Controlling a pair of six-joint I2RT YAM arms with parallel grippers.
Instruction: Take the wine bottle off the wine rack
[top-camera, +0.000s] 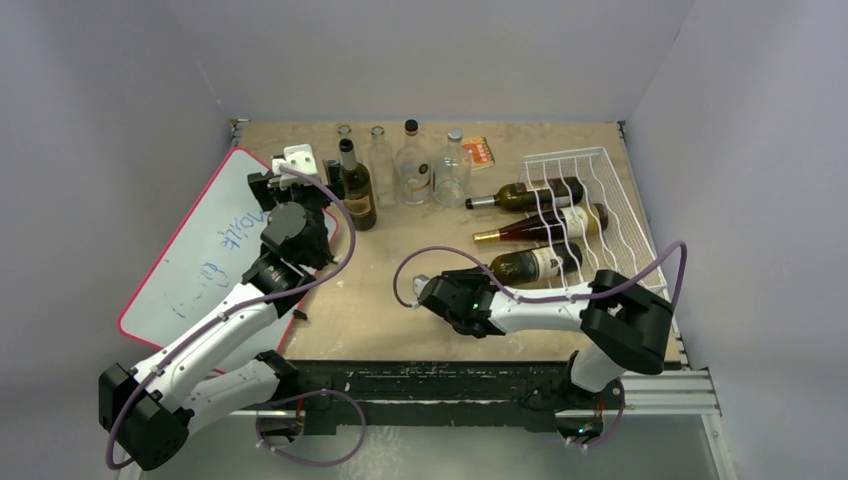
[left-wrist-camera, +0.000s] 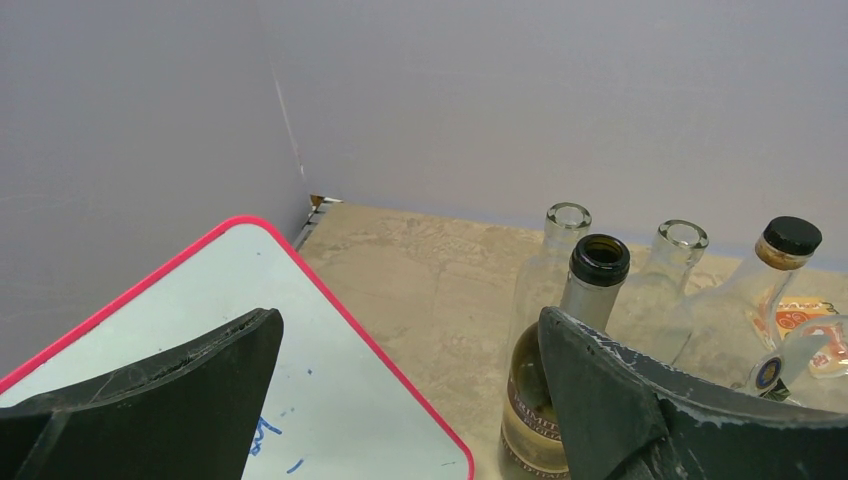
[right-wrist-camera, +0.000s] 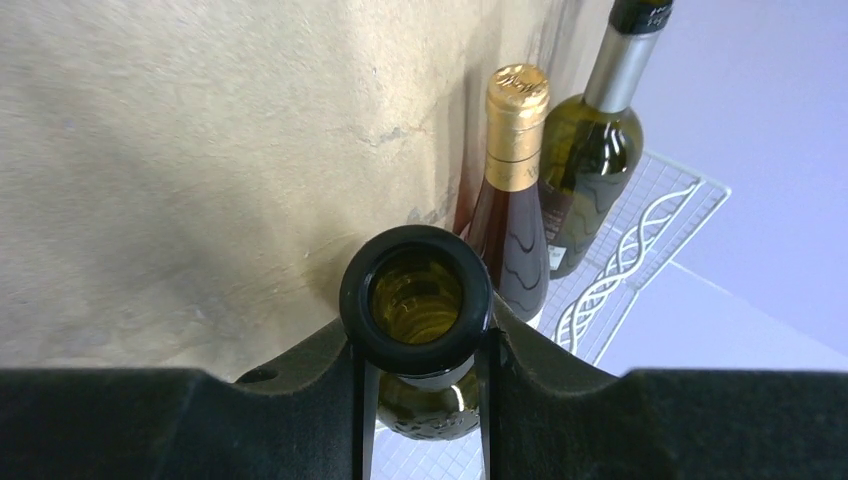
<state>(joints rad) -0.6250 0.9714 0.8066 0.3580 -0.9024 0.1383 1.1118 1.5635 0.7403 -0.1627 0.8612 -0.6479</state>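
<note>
Black fingers (right-wrist-camera: 300, 400) of the right gripper (right-wrist-camera: 418, 372) fill the foot of the right wrist view; jaws clamped on the neck of the dark green glass wine bottle (right-wrist-camera: 417, 300), one finger on each side just below the lip; mouth of the bottle open and facing the lens.

From above: right gripper (top-camera: 440, 295) sits at the neck end; the bottle body with its pale label (top-camera: 530, 264) lies on its side in the nearest cradle of the white wire wine rack (top-camera: 625, 215), neck pointing left off the rack.

Two more bottles lie on the rack beyond it, necks also to the left:
- reddish bottle with gold foil capsule (top-camera: 545, 225), middle cradle;
- dark green bottle with grey capsule (top-camera: 530, 193), far cradle.

Rack stands at the right side of the tan wooden table top (top-camera: 420, 240).

Left gripper (top-camera: 295, 175) hangs at the far left, jaws wide apart and holding nothing; left wrist view shows one finger over the red-edged whiteboard (left-wrist-camera: 150, 320) and the other just beside an upright dark bottle with an open mouth (left-wrist-camera: 598, 262). Several clear glass bottles (left-wrist-camera: 568, 217) stand upright behind that one, near the back wall.
</note>
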